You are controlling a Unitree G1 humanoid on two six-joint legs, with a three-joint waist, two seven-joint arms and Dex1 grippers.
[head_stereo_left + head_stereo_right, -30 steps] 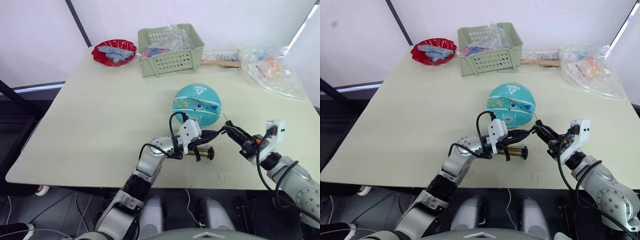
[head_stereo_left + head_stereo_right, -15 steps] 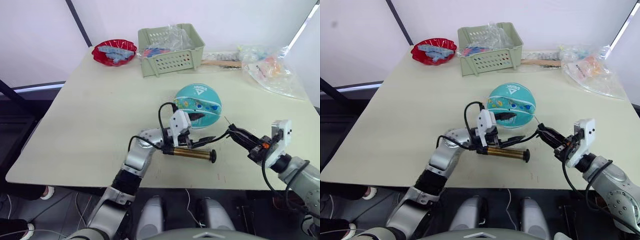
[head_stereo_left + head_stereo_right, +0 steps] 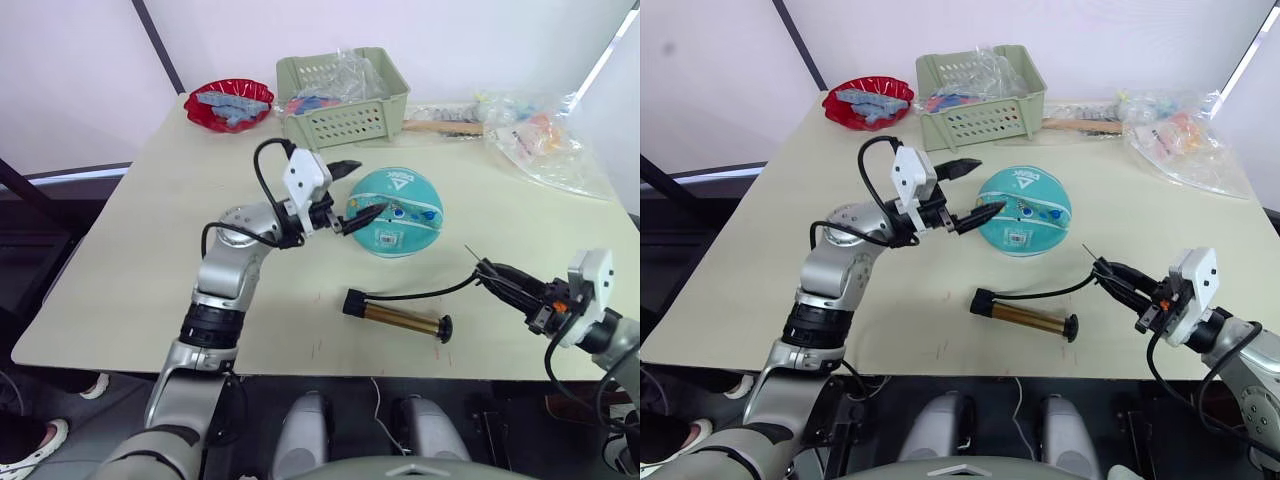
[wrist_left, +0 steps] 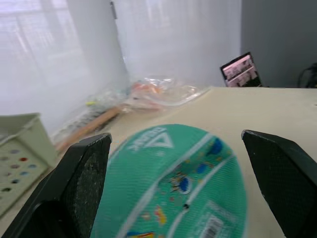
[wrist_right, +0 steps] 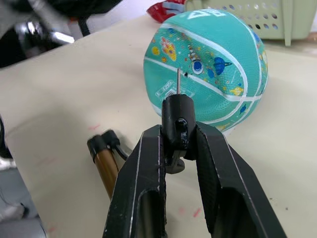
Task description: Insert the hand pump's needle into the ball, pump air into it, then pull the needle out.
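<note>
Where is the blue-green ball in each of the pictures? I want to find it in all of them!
Left eye view: the ball sits mid-table, past the hand pump.
Right eye view: mid-table, by the open left gripper.
Left wrist view: low and central, between the two black fingers.
Right wrist view: upper centre, behind the needle held by the right gripper.
Shared landmark: the ball's small black valve hole.

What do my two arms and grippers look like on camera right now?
Both arms are silver-grey metal with black joint bands and looping black cables. Each wrist carries a white boxy housing. The left gripper and the right gripper each have two black tapered fingers; coloured wires show by the right one.
</note>
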